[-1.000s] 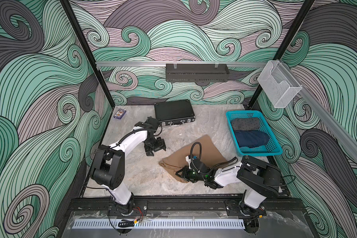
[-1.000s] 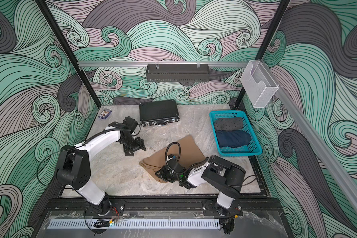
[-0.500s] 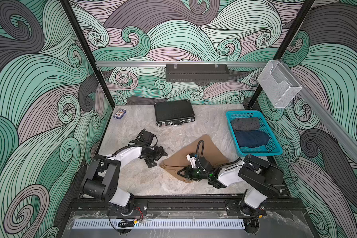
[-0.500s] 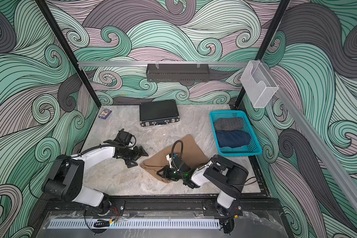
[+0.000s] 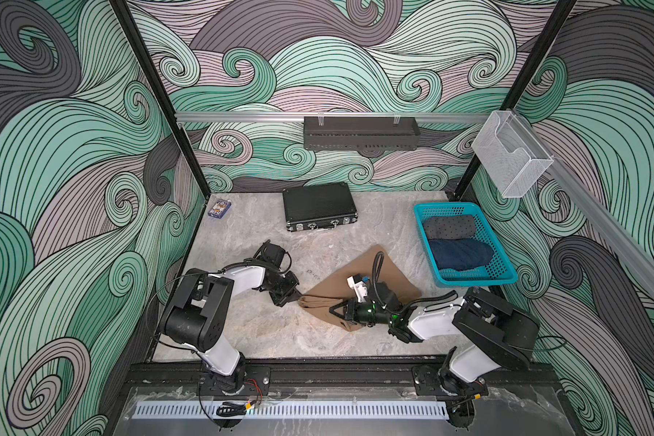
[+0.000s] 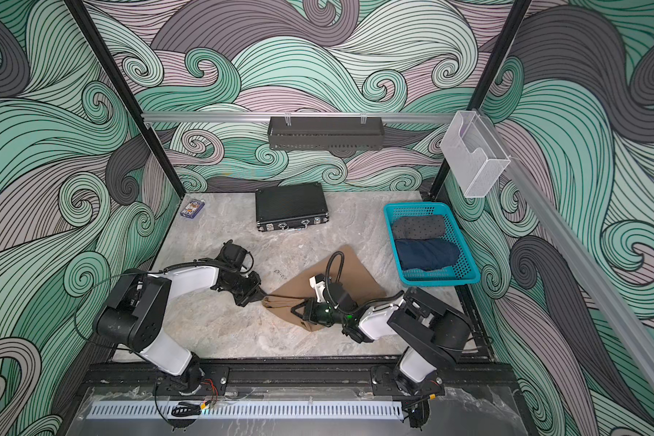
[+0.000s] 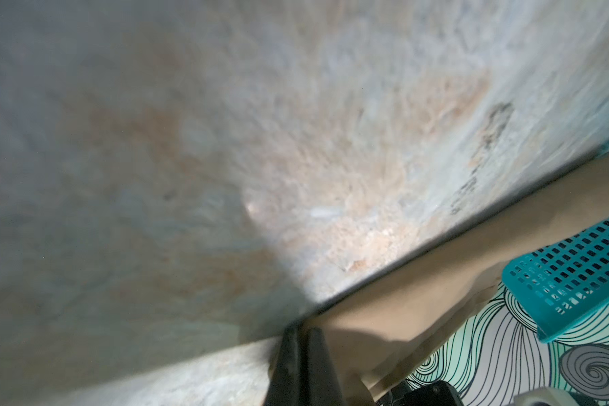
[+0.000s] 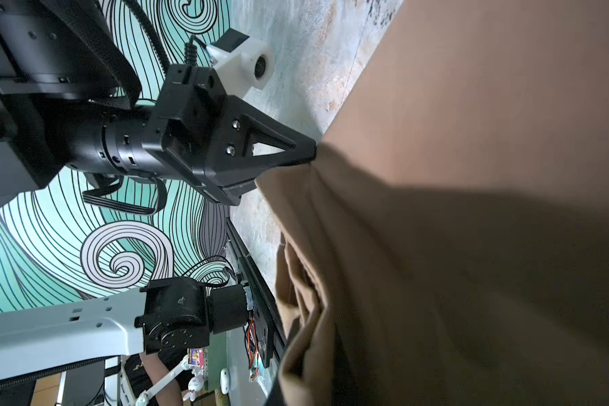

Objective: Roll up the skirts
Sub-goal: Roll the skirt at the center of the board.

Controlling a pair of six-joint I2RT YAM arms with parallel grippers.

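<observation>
Between the two pincers lies the bunched edge of the tan skirt (image 5: 399, 281), the rest of it spread flat on the table (image 5: 250, 241) under and behind the right pincer (image 5: 333, 310); the left pincer (image 8: 313, 152) is pressed together on the corner of that edge, folds puckering toward its tips; the right pincer is pressed together too, apparently on the same gathered edge (its tips are mostly hidden by cloth). The fabric looks light, thin and limp, likely to sag or slip if held at one spot, so the two ends of the edge seem the sensible holds. Room to roll looks open across the flat cloth; the teal basket (image 5: 476, 281), holding the dotted grey skirt (image 5: 448, 227) and the denim skirt (image 5: 459, 254), stands near behind the right pincer; the black case (image 5: 320, 205) sits well apart from both.
</observation>
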